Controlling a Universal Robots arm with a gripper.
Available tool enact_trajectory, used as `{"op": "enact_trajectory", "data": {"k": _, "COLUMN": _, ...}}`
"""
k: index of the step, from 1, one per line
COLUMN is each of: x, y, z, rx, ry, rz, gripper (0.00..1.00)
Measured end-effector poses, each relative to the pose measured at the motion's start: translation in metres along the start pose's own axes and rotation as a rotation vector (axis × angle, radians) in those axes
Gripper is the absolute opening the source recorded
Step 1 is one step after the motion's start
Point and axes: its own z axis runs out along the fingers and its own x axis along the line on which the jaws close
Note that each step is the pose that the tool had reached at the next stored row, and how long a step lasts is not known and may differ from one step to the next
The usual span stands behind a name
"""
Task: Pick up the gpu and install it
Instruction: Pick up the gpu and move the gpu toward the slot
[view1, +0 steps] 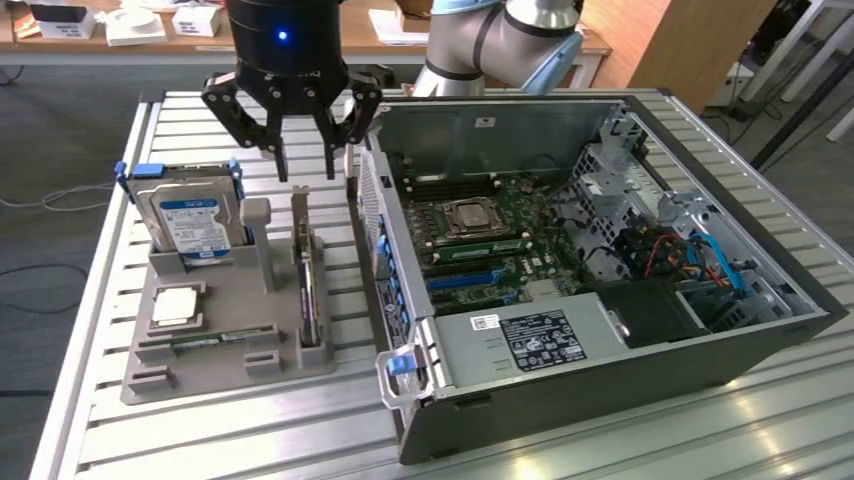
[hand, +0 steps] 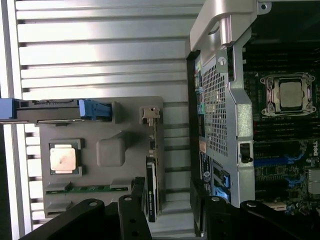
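Spread open and empty, gripper (view1: 307, 172) hovering upper left of centre in the exterior view. Below it, gpu (view1: 306, 290) standing on edge in grey holder (view1: 200, 385), beside computer case (view1: 534, 420). Likely light, stiff, fragile; best pinched across its thin top edge.

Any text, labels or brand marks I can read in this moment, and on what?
No text can be read.
Label on hard drive: too small to read.
Label on power supply: too small to read.
White print on gpu: blurred.
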Motion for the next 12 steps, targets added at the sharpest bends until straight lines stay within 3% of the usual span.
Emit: {"op": "enact_trajectory", "data": {"k": 12, "x": 0.001, "y": -0.0010, "z": 0.0219, "rx": -0.0002, "ry": -0.0022, "rz": 0.000, "gripper": 0.49}}
